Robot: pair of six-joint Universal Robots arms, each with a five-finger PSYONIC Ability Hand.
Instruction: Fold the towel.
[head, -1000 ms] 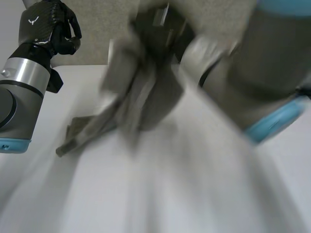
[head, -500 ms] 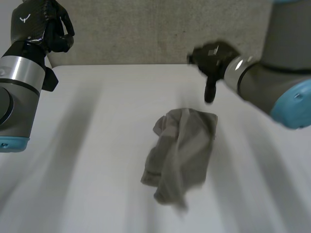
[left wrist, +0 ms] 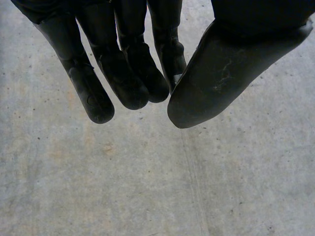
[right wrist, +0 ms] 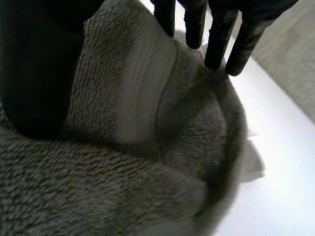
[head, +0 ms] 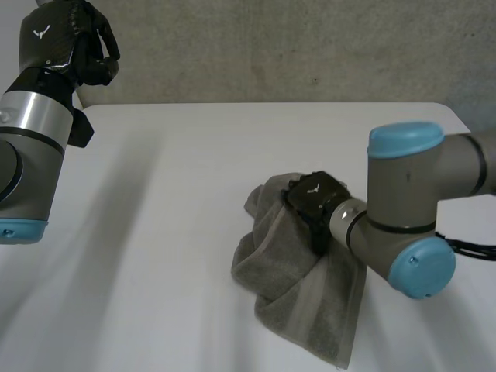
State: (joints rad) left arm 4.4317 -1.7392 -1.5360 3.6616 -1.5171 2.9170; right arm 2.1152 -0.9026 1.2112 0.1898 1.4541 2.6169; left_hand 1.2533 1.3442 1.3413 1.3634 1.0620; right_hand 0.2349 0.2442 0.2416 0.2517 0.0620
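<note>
The grey towel [head: 298, 291] lies crumpled in a heap on the white table [head: 155, 232], right of the middle. My right hand [head: 314, 203] rests on the heap's far part, its fingers straight and spread. In the right wrist view the towel [right wrist: 147, 147] lies under the palm, between the thumb [right wrist: 39, 69] and the fingers [right wrist: 216, 34], with nothing pinched. My left hand [head: 77, 43] is raised at the far left, away from the towel, fingers curled and empty. In the left wrist view the left hand [left wrist: 123, 64] has its thumb against the fingers, above grey floor.
The table's far edge [head: 256, 104] runs in front of a grey floor [head: 271, 46]. Its far right corner [head: 446, 108] lies beyond the right arm [head: 411, 217]. Bare tabletop stretches left of the towel and in front of it.
The right hand let go of the lifted towel, which dropped in a heap on the table. The hand then came down onto it. The left hand stayed raised.
</note>
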